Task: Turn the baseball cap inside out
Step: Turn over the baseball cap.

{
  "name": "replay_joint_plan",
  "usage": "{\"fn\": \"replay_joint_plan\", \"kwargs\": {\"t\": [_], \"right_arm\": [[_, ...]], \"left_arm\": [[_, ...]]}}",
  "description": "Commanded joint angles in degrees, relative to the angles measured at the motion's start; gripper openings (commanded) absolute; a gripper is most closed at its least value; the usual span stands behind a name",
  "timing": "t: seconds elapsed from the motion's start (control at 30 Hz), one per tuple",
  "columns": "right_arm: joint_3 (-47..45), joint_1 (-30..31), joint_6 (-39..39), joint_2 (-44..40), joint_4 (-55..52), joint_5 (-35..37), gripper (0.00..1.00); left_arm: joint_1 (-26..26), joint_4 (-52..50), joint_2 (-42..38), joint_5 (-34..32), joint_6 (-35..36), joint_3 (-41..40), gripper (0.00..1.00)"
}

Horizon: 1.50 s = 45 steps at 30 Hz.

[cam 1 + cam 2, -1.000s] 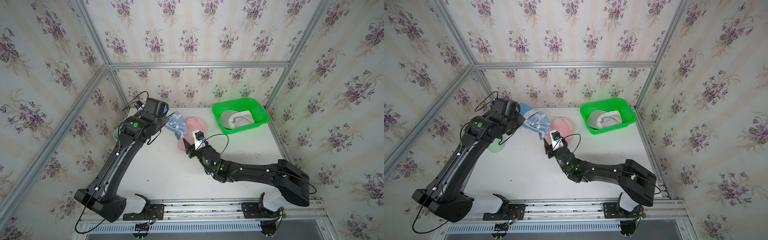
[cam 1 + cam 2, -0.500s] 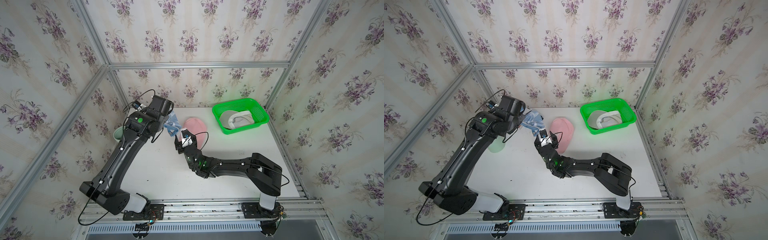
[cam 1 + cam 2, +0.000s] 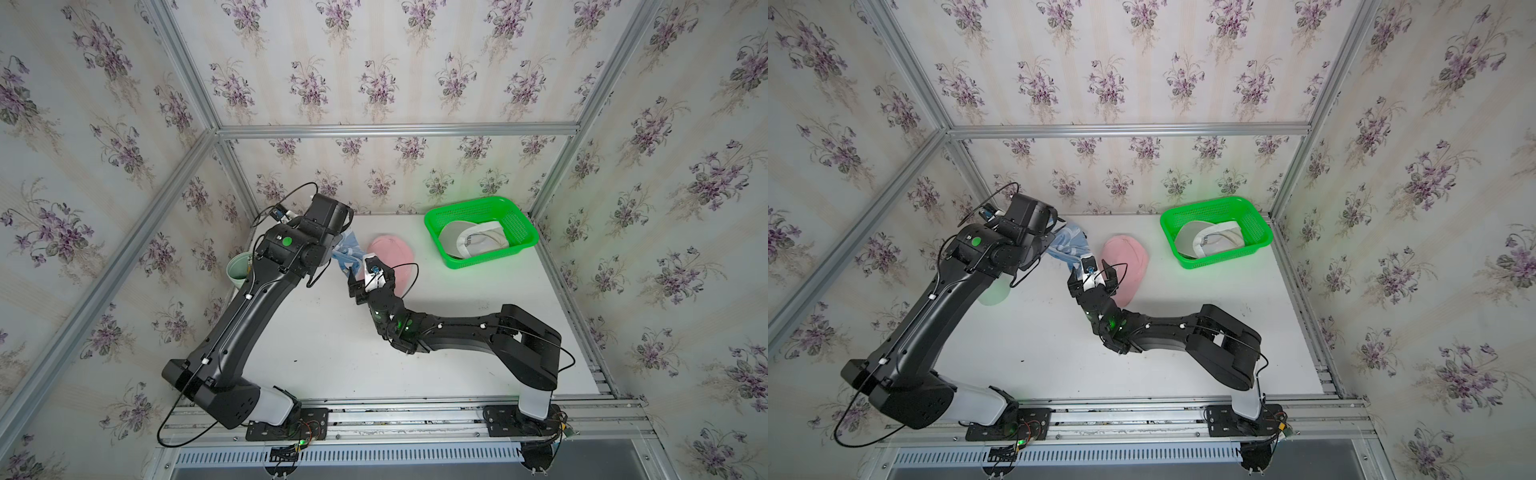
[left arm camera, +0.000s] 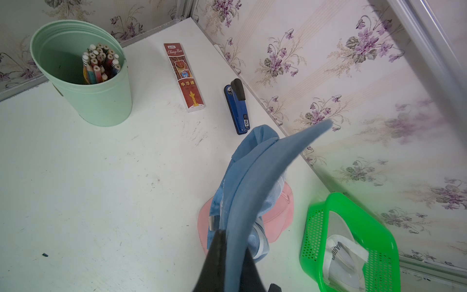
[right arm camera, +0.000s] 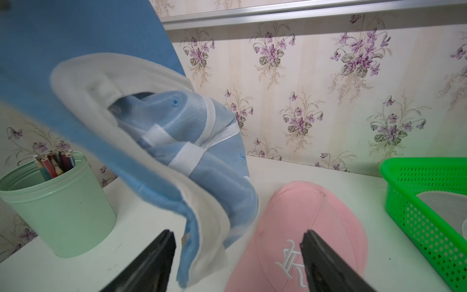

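Half blue cap [image 3: 348, 251] behind left arm [image 3: 257, 316]

Left arm [image 3: 249, 316]: glossy black moulded links, left of centre in both top views; round green lamp [image 3: 286, 241] on the upper joint housing; white cable clips [image 3: 248, 297] along the long link.
Right arm [image 3: 469, 332]: same black shells, right of centre; green glow at the wrist joint; small white studs [image 3: 482, 326] on the forearm.
Shoulder sections [image 3: 272, 405]: light grey, rounded, above black mounting plates [image 3: 286, 424], near the lower edge.
Cables [image 3: 158, 434]: thin, black, looped.
Camera housing [image 3: 371, 277]: white, with a blue connector.
Right gripper [image 5: 237, 231]: two matte black wedge-shaped fingers [image 5: 151, 260].
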Motion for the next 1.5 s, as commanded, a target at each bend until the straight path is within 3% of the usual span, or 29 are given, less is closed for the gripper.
{"fn": "replay_joint_plan", "kwargs": {"t": [0.0,0.1,0.23,0.4,0.47,0.57,0.8,0.97,1.1,1.2,1.33,1.47], "right_arm": [[3.33,-1.26,4.05,1.16,-3.7,-0.75,0.8],[5.31,-3.28,6.73,1.69,-7.22,-3.9,0.73],[3.62,-4.62,5.96,0.46,-7.0,-8.16,0.53],[-4.17,-5.24,-1.22,-4.0,-2.66,-14.46,0.33],[-7.81,-5.69,-6.05,-5.88,-0.87,-18.18,0.29],[-11.88,-5.91,-14.04,-9.33,-2.17,-23.99,0.25],[-13.02,-6.04,-28.08,-17.5,-22.16,-36.17,0.26],[-8.79,-6.04,-32.02,-18.45,-39.09,-42.87,0.31],[-6.01,-6.06,-32.89,-16.91,-46.41,-46.1,0.36],[-4.95,-6.04,-33.34,-16.12,-48.61,-46.77,0.38],[-4.46,-6.07,-33.05,-15.93,-49.77,-46.45,0.4],[-5.81,-6.04,-30.87,-17.4,-46.1,-45.19,0.46]], "left_arm": [[-0.03,1.27,-1.0,0.47,-1.19,-1.33,0.0],[-0.05,1.91,-3.24,1.28,-1.19,-2.09,0.0],[0.03,2.94,-3.38,1.92,1.0,-1.44,0.0],[1.58,4.72,-2.09,7.17,9.03,0.05,0.0],[1.97,6.79,-1.93,10.92,14.35,-0.6,0.0],[1.95,5.36,-0.05,10.85,21.92,0.55,0.0],[1.99,2.17,4.07,12.16,43.5,6.5,0.0],[0.65,-1.44,7.86,13.19,53.84,10.15,0.0],[-4.14,-6.38,11.22,1.4,61.11,14.17,0.0],[-4.78,-10.47,13.31,-0.17,62.55,17.48,0.0],[-4.93,-9.73,11.97,-4.38,64.31,15.75,0.0],[-5.28,-8.81,10.79,-2.32,65.1,14.88,0.0]]}}
